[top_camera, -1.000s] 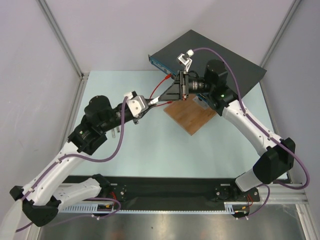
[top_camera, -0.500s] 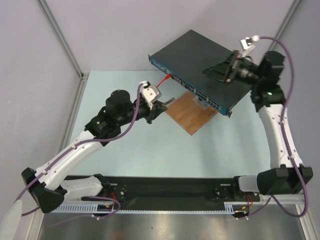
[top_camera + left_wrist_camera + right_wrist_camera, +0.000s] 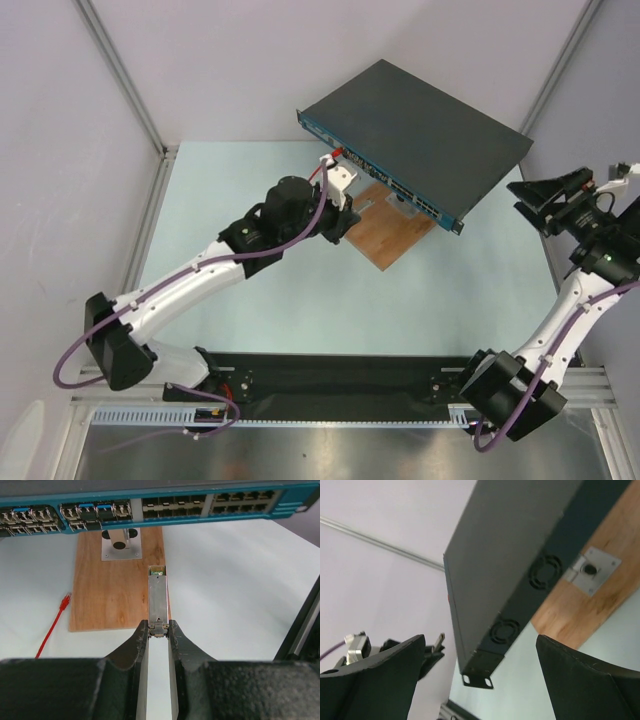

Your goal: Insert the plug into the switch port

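Bottom centre of the left wrist view, the left pincer (image 3: 158, 628) clamps the plug (image 3: 158, 597) by its rear, nose aimed at the switch (image 3: 160, 507) ports above, short of them. The right pincer (image 3: 535, 203) stands wide and empty at the top view's right edge, leaving the approach free.

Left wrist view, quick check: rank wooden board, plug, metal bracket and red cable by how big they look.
1. wooden board.
2-3. plug and metal bracket: about alike in area; the plug sits nearer the camera, so I won't rank them.
4. red cable, a thin line.
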Controlling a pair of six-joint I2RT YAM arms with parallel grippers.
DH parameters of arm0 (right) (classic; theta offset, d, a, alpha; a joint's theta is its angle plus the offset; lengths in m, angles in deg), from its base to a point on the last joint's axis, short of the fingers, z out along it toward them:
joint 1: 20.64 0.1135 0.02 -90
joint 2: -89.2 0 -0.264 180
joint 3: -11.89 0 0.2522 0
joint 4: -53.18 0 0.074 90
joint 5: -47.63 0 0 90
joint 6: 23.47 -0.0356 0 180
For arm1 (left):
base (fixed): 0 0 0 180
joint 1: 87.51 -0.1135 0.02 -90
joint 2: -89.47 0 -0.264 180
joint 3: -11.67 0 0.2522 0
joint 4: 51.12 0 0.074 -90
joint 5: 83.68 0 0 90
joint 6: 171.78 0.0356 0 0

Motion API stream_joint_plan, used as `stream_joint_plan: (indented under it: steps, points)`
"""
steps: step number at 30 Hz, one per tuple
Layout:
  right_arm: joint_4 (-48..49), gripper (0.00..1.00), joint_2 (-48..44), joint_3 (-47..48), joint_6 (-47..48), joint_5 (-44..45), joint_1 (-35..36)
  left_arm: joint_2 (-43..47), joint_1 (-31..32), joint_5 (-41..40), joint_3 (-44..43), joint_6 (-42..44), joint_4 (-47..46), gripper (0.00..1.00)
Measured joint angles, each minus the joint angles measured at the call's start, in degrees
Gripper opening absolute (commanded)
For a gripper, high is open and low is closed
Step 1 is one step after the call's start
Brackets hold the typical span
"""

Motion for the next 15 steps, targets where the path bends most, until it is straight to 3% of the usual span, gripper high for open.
stream_joint_plan:
  steps: [5,15]
  points:
    - [1.95,1.00,0.57,-7.45,-0.87,1.25,5.18,-4.90,0.04,-1.18,-4.66,-2.16,0.79,0.00]
    - [14.99,0.98,5.07,-11.76,-5.33,6.25,15.76,-8.13,0.09,-1.49,-7.58,-4.66,2.29,0.00]
